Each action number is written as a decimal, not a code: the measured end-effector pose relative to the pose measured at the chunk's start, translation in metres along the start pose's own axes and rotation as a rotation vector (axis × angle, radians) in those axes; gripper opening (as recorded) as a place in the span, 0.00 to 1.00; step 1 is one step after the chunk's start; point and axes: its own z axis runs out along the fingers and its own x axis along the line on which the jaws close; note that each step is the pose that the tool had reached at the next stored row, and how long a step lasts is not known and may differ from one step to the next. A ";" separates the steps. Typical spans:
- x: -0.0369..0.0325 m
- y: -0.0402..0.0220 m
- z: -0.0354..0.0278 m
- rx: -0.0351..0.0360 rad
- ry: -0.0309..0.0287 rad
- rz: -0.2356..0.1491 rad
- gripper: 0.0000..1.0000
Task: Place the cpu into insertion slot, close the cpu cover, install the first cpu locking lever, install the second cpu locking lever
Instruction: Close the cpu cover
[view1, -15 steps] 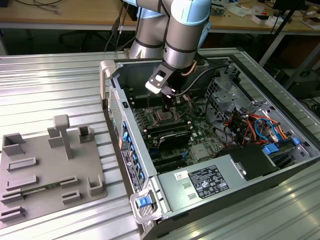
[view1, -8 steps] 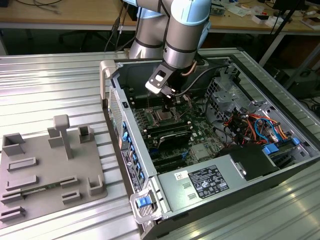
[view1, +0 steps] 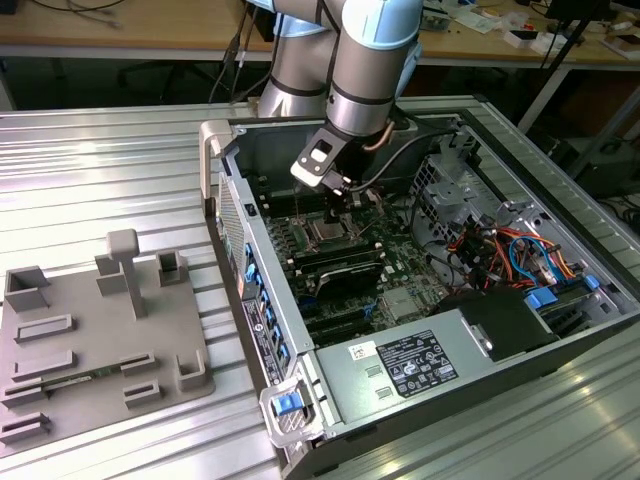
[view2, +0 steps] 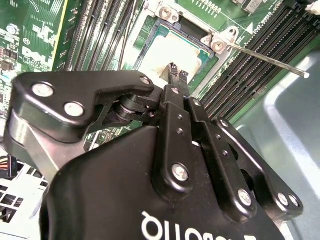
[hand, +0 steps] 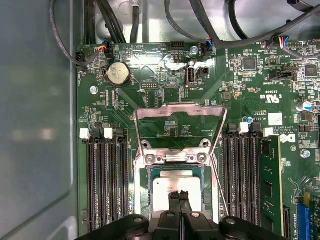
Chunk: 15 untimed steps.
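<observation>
The cpu (hand: 170, 186) (view2: 167, 50), a silver-grey square, lies flat inside the insertion slot (hand: 141, 192) (view2: 150, 30) on the green motherboard. The cpu cover (hand: 177, 110), a thin silvery frame, stands tilted up on its hinge, away from the socket. One locking lever (view2: 270, 61) (hand: 218, 187) sticks out free as a thin metal rod beside the socket. My gripper (hand: 178, 196) (view2: 176, 74) hangs right over the chip's edge, its two black fingers pressed together with nothing between them. In the exterior view the gripper (view1: 335, 205) reaches down into the open computer case above the socket (view1: 328, 232).
Long black memory slots (hand: 105, 185) (hand: 242, 180) flank the socket on both sides. A coin battery (hand: 119, 74) and cables (hand: 125, 20) lie beyond the cover. The case walls (view1: 262, 300), drive cables (view1: 500, 250) and power supply (view1: 420, 365) surround the board. A grey fixture tray (view1: 100, 340) sits outside.
</observation>
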 end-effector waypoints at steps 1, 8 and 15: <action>-0.0001 0.0001 -0.0016 0.0001 0.0000 0.000 0.11; -0.0008 0.0010 -0.0221 0.0011 0.0001 0.000 0.11; -0.0009 0.0010 -0.0236 0.0011 0.0001 0.000 0.11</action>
